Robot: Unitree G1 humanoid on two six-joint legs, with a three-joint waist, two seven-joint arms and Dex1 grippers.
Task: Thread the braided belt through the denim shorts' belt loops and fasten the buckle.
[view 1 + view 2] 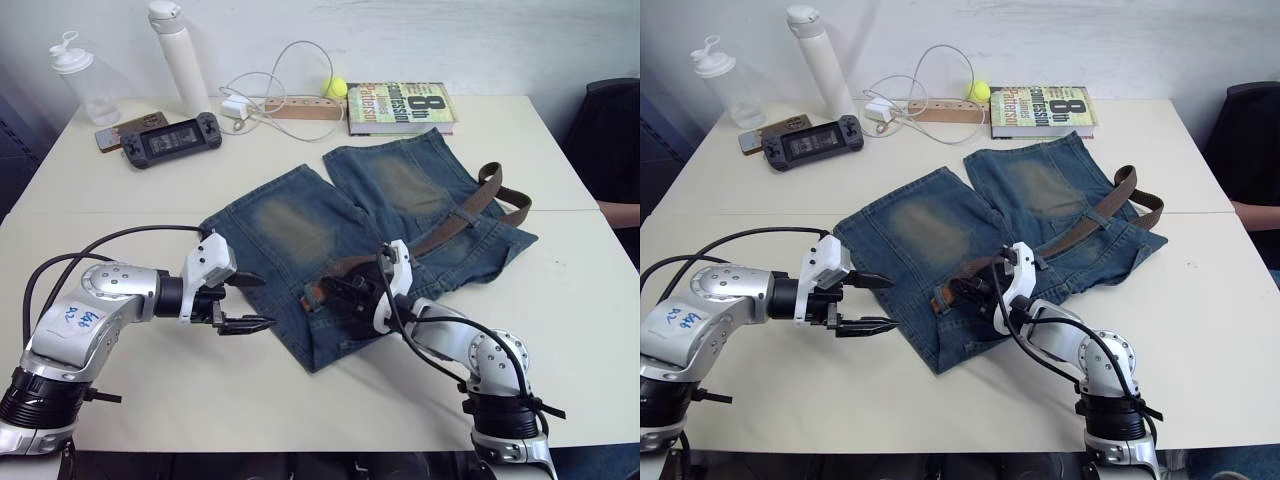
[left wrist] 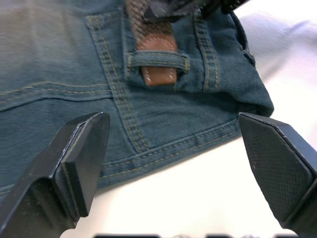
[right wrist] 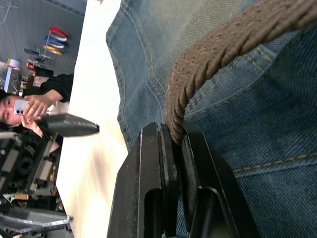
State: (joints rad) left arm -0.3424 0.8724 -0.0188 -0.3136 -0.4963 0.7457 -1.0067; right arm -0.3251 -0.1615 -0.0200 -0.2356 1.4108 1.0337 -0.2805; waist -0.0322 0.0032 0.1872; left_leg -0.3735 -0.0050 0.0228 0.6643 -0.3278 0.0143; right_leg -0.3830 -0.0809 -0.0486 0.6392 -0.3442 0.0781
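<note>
Braided belt [image 3: 208, 59] pinched in right jaws [image 1: 340, 290], book [image 1: 400, 107] probably clear

head stereo pair looks forward and down over table [image 1: 560, 300] — both share denim shorts [image 1: 300, 230]. wrist views sit close — left on waistband, right along braided belt [image 3: 218, 49].

You have the denim shorts [image 1: 340, 250] at the middle of the table [image 1: 120, 190], waistband toward the robot. The braided belt [image 1: 470, 215] lies across them, from their right side down to the waistband. Behind the shorts is the book [image 1: 400, 106]. At the far left you find two bottles [image 1: 182, 55], with the game controller [image 1: 170, 138] before them.
</note>
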